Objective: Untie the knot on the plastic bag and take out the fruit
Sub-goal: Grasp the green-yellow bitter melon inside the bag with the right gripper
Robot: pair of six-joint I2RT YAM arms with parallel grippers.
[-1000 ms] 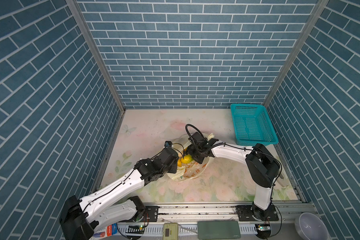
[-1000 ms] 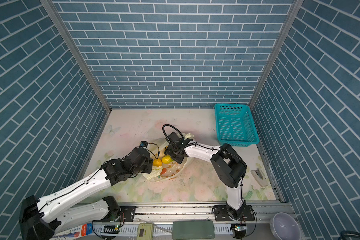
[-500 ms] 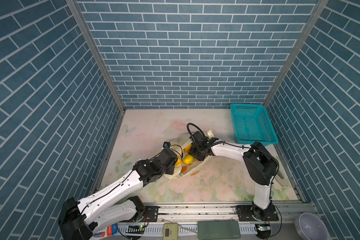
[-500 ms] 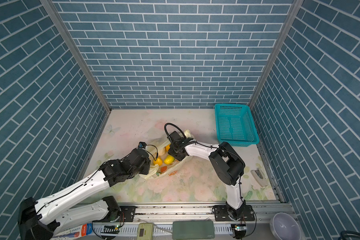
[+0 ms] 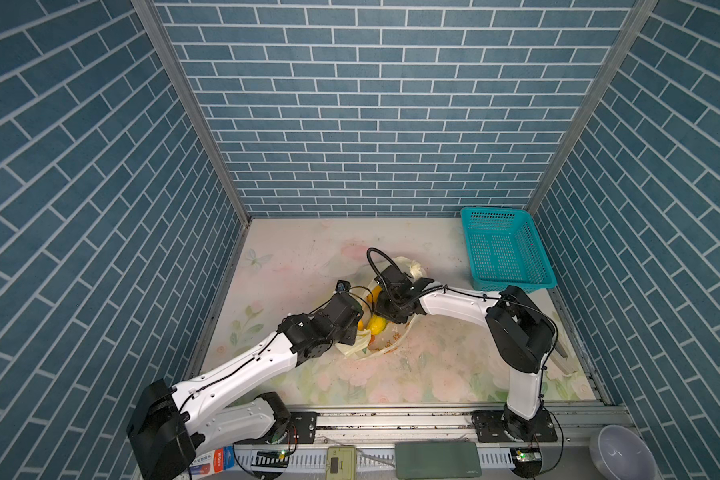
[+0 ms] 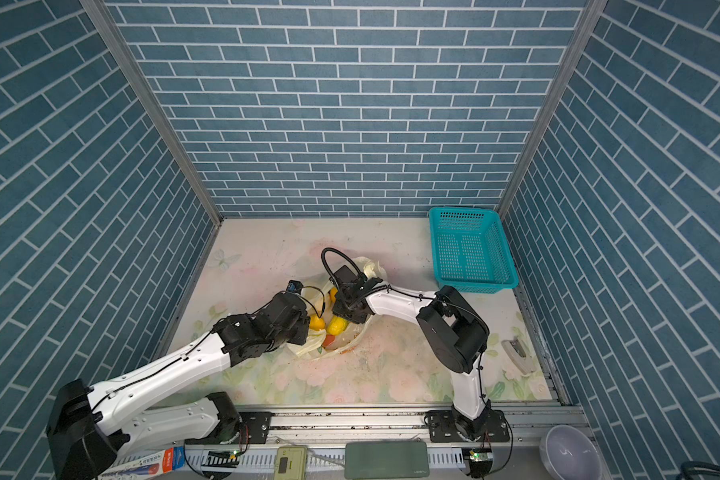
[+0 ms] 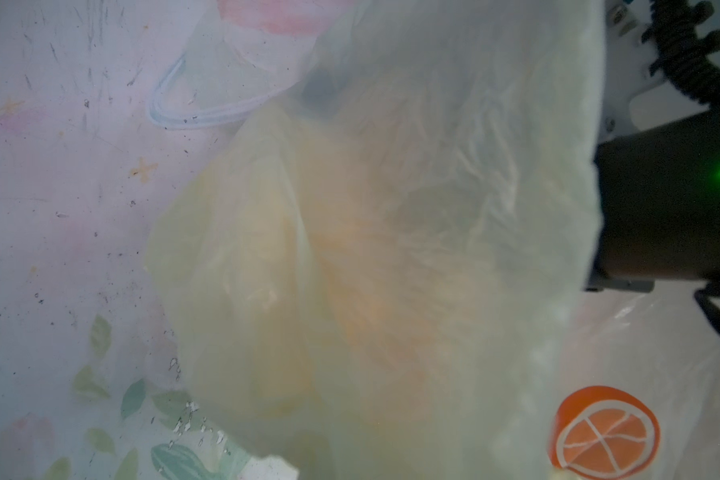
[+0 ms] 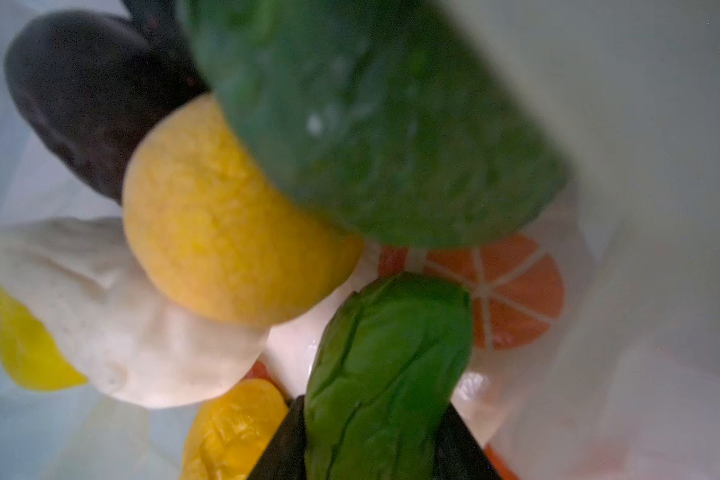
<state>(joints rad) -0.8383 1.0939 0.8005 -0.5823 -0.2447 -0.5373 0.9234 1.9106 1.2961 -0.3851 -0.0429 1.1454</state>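
Note:
The plastic bag (image 5: 385, 345) (image 6: 308, 347) lies open mid-table, pale yellow with orange-slice prints. My left gripper (image 5: 359, 328) sits at its near-left rim; bag film (image 7: 391, 249) covers the left wrist view and hides the fingers. My right gripper (image 8: 375, 436) reaches down into the bag (image 5: 383, 316), shut on a ridged green fruit (image 8: 387, 365) between its black fingers (image 8: 283, 444). Around it lie a bigger green fruit (image 8: 371, 124), a lemon (image 8: 225, 224), a dark one (image 8: 88, 95) and a cream-white one (image 8: 121, 316). Yellow fruit (image 6: 336, 325) shows from above. The knot is out of view.
A teal perforated basket (image 5: 506, 249) (image 6: 470, 249) stands at the back right by the wall. A small white object (image 6: 518, 355) lies near the right edge. A loose handle loop (image 7: 192, 112) of the bag rests on the flowered tabletop. The two arms meet over the bag.
The right gripper's jaws have narrowed onto the green fruit inside the bag. The bag has been pulled slightly and its shape has shifted. The left gripper stays shut at the rim.

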